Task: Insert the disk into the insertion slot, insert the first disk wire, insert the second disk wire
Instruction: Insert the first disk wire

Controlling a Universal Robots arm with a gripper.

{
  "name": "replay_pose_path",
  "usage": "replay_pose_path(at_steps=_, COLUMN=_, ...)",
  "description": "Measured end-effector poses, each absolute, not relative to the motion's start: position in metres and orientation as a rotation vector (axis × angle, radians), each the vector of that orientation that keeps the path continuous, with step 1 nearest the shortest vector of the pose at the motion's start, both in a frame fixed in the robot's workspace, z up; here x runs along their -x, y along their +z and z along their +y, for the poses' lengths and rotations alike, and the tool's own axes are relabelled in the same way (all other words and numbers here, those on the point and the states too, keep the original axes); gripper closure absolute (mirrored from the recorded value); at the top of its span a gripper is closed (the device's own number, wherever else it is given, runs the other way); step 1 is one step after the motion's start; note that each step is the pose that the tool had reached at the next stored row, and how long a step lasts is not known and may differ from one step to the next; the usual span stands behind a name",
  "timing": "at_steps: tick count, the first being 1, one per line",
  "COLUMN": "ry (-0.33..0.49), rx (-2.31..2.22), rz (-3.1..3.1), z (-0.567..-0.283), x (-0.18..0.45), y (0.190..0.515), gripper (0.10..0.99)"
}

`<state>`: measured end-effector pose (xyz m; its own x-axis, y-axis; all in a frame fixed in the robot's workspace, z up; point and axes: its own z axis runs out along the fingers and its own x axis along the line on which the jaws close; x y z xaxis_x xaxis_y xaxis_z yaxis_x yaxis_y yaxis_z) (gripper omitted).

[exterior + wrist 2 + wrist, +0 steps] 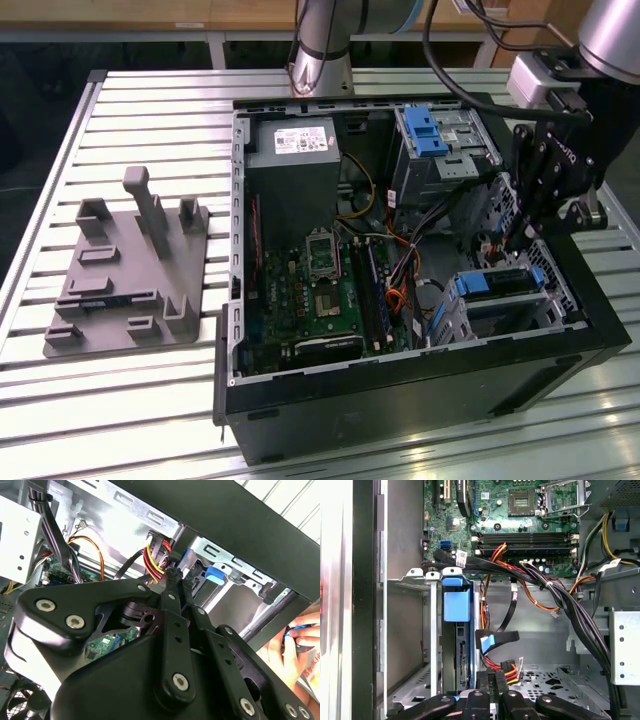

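A slatted metal worktop (150,110) carries an open black computer case (400,400), with a grey moulded plastic fixture (130,270) lying beside it on the exterior view's left. In the case's near corner on the exterior view's right stands the insertion slot (563,292), a silver metal cage with perforated walls. The disk (495,283), a flat silver-grey drive in a bright blue plastic caddy, sits inside that cage; the first wrist view shows it edge-on (456,605) between the cage walls (410,630). The black gripper (515,240) hangs just above the cage (right by the disk's connector end). Its jaws are drawn narrow, with only a thin gap and nothing visible between them in both wrist views (493,677) (173,575). A red, yellow and black wire plug (509,669) lies just beside the tips, and a flat black cable with a blue end (490,641) lies near.
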<state>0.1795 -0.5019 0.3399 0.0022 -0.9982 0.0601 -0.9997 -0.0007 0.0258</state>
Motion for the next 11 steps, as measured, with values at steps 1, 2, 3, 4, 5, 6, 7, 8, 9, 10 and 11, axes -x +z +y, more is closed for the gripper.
replay_pose_path(at_steps=1, ry=0.033, rx=-2.182, rz=-2.179, z=-0.504, x=-0.179, y=0.340, gripper=0.922)
replay_pose_path(at_steps=2, ry=0.027, rx=-2.185, rz=-2.182, z=-0.506, x=-0.179, y=0.340, gripper=0.922)
replay_pose_path(at_steps=3, ry=0.022, rx=-2.187, rz=-2.184, z=-0.507, x=-0.179, y=0.340, gripper=0.922)
replay_pose_path(at_steps=4, ry=0.018, rx=-2.189, rz=-2.186, z=-0.509, x=-0.179, y=0.340, gripper=0.922)
replay_pose_path(at_steps=5, ry=0.013, rx=-2.191, rz=-2.188, z=-0.510, x=-0.179, y=0.340, gripper=0.922)
replay_pose_path(at_steps=6, ry=0.009, rx=-2.194, rz=-2.190, z=-0.511, x=-0.178, y=0.340, gripper=0.922)
replay_pose_path(at_steps=7, ry=0.004, rx=-2.197, rz=-2.193, z=-0.512, x=-0.177, y=0.340, gripper=0.922)
replay_pose_path(at_steps=8, ry=-0.001, rx=-2.199, rz=-2.195, z=-0.513, x=-0.176, y=0.340, gripper=0.922)
replay_pose_path(at_steps=9, ry=-0.004, rx=-2.201, rz=-2.197, z=-0.513, x=-0.175, y=0.340, gripper=0.922)
replay_pose_path(at_steps=10, ry=-0.005, rx=-2.202, rz=-2.198, z=-0.514, x=-0.174, y=0.340, gripper=0.922)
replay_pose_path(at_steps=11, ry=-0.005, rx=-2.202, rz=-2.198, z=-0.515, x=-0.174, y=0.340, gripper=0.922)
